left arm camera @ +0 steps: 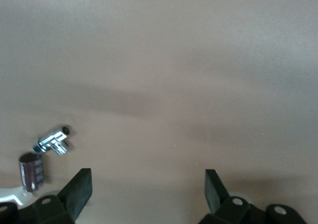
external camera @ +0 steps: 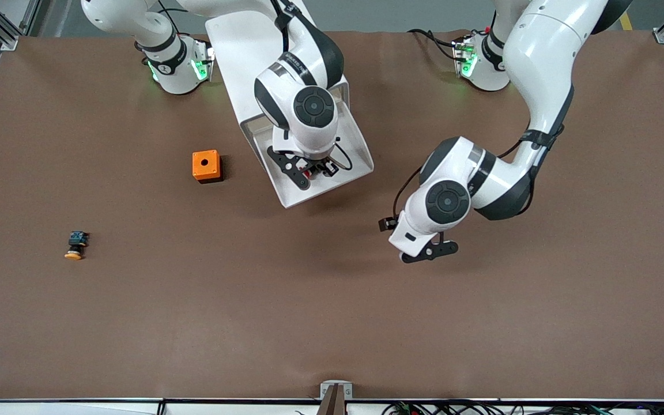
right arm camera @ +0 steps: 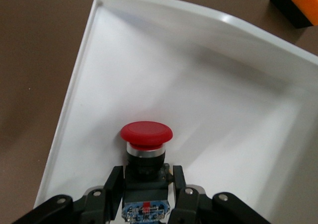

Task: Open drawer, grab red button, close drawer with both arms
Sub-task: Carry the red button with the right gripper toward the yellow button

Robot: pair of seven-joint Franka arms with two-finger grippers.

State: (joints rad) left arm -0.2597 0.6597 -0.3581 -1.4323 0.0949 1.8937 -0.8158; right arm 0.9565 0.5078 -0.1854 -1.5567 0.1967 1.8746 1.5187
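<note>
The drawer (external camera: pixel 290 193) stands pulled out of the white cabinet (external camera: pixel 240 52), and its white tray also shows in the right wrist view (right arm camera: pixel 223 100). My right gripper (external camera: pixel 311 170) is inside the open drawer, shut on the dark body of the red-capped button (right arm camera: pixel 146 133), its fingers (right arm camera: pixel 113 186) on either side of it. I cannot tell if the button touches the tray floor. In the front view the button (external camera: pixel 307 169) is mostly hidden under the right hand. My left gripper (external camera: pixel 431 251) is open and empty over bare table near the drawer, toward the left arm's end (left arm camera: pixel 148 184).
An orange cube with a hole (external camera: pixel 206 165) sits beside the drawer toward the right arm's end and shows in the right wrist view (right arm camera: pixel 300 3). An orange-capped button (external camera: pixel 75 246) lies nearer the front camera, toward the right arm's end.
</note>
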